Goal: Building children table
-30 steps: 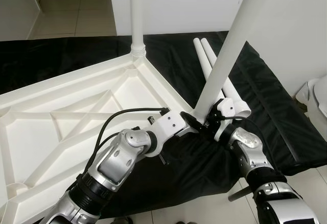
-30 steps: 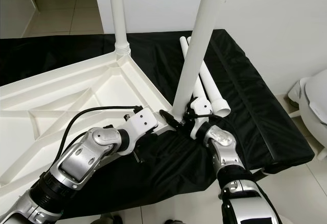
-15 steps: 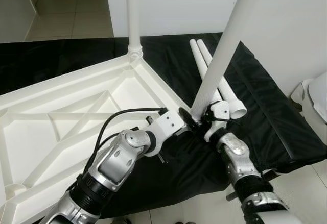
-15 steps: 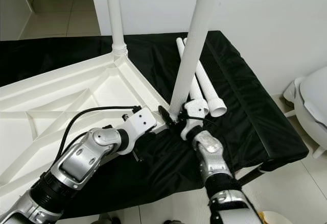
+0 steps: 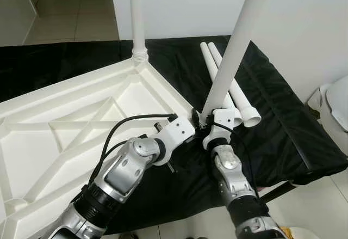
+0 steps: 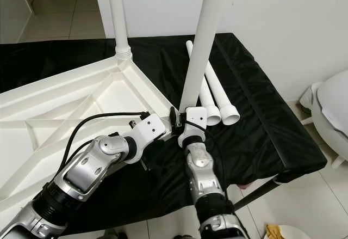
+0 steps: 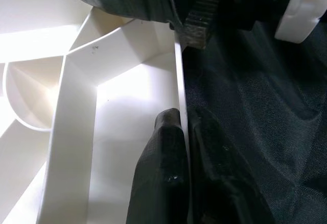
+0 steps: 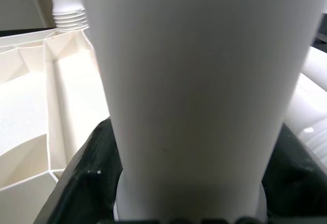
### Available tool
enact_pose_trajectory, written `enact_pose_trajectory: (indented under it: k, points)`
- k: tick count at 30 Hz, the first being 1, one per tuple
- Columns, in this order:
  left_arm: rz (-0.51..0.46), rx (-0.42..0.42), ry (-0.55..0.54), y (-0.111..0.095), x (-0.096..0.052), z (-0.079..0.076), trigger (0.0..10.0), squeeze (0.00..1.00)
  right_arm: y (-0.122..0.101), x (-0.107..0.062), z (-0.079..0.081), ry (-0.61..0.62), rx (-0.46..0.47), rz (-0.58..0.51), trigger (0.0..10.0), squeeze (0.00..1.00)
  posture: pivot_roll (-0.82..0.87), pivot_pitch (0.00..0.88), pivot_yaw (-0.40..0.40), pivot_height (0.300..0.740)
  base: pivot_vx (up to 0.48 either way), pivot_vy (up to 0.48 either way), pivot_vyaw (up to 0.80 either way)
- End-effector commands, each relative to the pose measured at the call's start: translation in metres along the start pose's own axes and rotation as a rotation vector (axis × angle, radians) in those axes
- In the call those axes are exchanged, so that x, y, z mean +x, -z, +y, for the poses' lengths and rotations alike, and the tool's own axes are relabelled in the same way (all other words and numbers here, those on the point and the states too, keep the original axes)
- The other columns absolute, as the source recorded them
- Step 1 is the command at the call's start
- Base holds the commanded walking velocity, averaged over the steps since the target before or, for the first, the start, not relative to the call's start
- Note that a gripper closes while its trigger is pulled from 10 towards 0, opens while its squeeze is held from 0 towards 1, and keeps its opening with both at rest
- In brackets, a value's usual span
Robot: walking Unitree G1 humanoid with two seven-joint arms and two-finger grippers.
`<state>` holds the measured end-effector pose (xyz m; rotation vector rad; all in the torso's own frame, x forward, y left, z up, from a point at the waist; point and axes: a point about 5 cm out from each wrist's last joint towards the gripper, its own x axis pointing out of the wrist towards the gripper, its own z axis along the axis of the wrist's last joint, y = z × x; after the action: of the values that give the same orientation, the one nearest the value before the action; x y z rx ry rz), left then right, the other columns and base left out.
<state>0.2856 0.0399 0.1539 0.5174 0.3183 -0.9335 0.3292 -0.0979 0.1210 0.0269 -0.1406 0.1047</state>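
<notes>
The white tabletop [image 5: 65, 124] lies upside down, ribbed underside up, on a black cloth [image 5: 283, 119]. One white leg [image 5: 137, 16] stands screwed into its far corner. My right gripper [image 5: 206, 123] is shut on a second leg [image 5: 231, 54], which leans to the right with its base at the near corner; in the right wrist view this leg [image 8: 189, 91] sits between the black fingers [image 8: 92, 168]. My left gripper [image 7: 185, 117] is shut on the tabletop's rim [image 7: 180, 81] beside that corner. Two loose legs [image 5: 242, 100] lie on the cloth behind.
A white wall rises behind the cloth-covered surface. A white rounded fixture [image 5: 334, 103] stands on the tiled floor at the right. The cloth's front edge drops off close to my arms. Tiled floor [image 5: 70, 10] stretches beyond at the far left.
My right arm has swung left toward the near corner, turning around the leg's base, and the leg stands a little more upright. The left gripper stays on the rim.
</notes>
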Motion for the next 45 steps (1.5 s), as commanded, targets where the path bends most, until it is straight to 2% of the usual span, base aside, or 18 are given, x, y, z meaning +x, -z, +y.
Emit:
enact_pose_trajectory:
  k: [1,3,4,5,6,9,10,11,17,18,21,23,24,25,26,34,38,45]
  points:
    - [-0.095,0.078,0.031,-0.019,-0.002,-0.005,10.0,0.00,0.020,-0.008,-0.004,0.017,0.006,0.114,0.0,0.00,-0.01,0.034,-0.028,0.740,0.000,0.000,0.00]
    - [-0.095,0.079,0.032,-0.019,-0.002,-0.005,10.0,0.00,0.020,-0.007,-0.006,0.018,0.004,0.115,0.0,0.00,-0.01,0.033,-0.028,0.740,0.000,0.000,0.00]
    - [-0.095,0.081,0.034,-0.019,-0.002,-0.005,10.0,0.00,0.021,-0.005,-0.012,0.025,-0.004,0.126,9.1,0.00,-0.01,0.033,-0.028,0.740,0.000,0.000,0.00]
    - [-0.095,0.081,0.034,-0.019,-0.002,-0.005,10.0,0.00,0.021,-0.005,-0.012,0.025,-0.004,0.126,9.1,0.00,-0.01,0.033,-0.028,0.740,0.000,0.000,0.00]
    - [-0.095,0.081,0.035,-0.019,-0.002,-0.005,10.0,0.00,0.021,-0.004,-0.015,0.019,-0.006,0.129,10.0,0.00,-0.01,0.031,-0.030,0.740,0.000,0.000,0.00]
    - [-0.095,0.082,0.035,-0.019,-0.002,-0.005,10.0,0.00,0.021,-0.004,-0.016,0.017,-0.009,0.131,10.0,0.00,-0.01,0.029,-0.030,0.740,0.000,0.000,0.00]
    - [-0.094,0.083,0.034,-0.019,-0.002,-0.005,10.0,0.00,0.019,-0.003,-0.019,0.011,-0.026,0.124,10.0,0.10,-0.01,0.028,-0.029,0.740,0.000,0.000,0.00]
    - [-0.093,0.083,0.033,-0.019,-0.002,-0.005,10.0,0.00,0.017,-0.003,-0.020,-0.001,-0.022,0.114,10.0,1.00,-0.01,0.029,-0.029,0.740,0.000,0.000,0.00]
    - [-0.092,0.082,0.029,-0.019,-0.002,-0.004,10.0,0.00,0.005,0.001,-0.026,-0.150,-0.041,0.048,10.0,1.00,-0.01,0.034,-0.023,0.740,0.000,0.000,0.00]
    - [-0.091,0.083,0.027,-0.019,-0.002,-0.003,10.0,0.00,0.001,0.001,-0.029,-0.221,-0.043,0.025,10.0,1.00,-0.01,0.035,-0.022,0.740,0.000,0.000,0.00]
    - [-0.090,0.083,0.026,-0.019,-0.002,-0.003,10.0,0.00,0.000,0.001,-0.030,-0.239,-0.042,0.018,10.0,1.00,-0.01,0.035,-0.022,0.740,0.000,0.000,0.00]
    - [-0.089,0.082,0.023,-0.019,-0.002,-0.002,10.0,0.00,-0.003,0.001,-0.032,-0.300,-0.043,0.004,10.0,1.00,-0.01,0.038,-0.022,0.740,0.000,0.000,0.00]
    - [-0.089,0.082,0.021,-0.019,-0.002,-0.002,10.0,0.00,-0.006,0.000,-0.034,-0.372,-0.039,-0.008,10.0,1.00,-0.01,0.040,-0.020,0.740,0.000,0.000,0.00]
    - [-0.088,0.082,0.020,-0.018,-0.003,-0.001,10.0,0.00,-0.008,-0.002,-0.035,-0.449,-0.039,-0.012,10.0,0.23,-0.01,0.042,-0.017,0.740,0.000,0.000,0.00]
    - [-0.089,0.080,0.019,-0.019,-0.003,-0.001,10.0,0.00,-0.009,-0.003,-0.036,-0.517,-0.037,-0.016,10.0,0.00,-0.01,0.043,-0.016,0.740,0.000,0.000,0.00]
    - [-0.092,0.078,0.014,-0.020,-0.004,0.001,10.0,0.00,-0.004,-0.006,-0.043,-0.684,-0.013,0.035,10.0,0.00,-0.01,0.050,-0.009,0.740,0.000,0.000,0.00]
    - [-0.090,0.076,0.004,-0.020,-0.005,0.003,10.0,0.00,0.001,-0.003,-0.057,-0.654,-0.060,0.070,10.0,0.00,0.00,0.059,-0.004,0.740,0.000,0.000,0.00]
    - [-0.089,0.073,0.002,-0.020,-0.006,0.004,10.0,0.00,0.006,-0.005,-0.064,-0.634,-0.062,0.098,10.0,0.00,0.00,0.070,0.002,0.740,0.000,0.000,0.00]
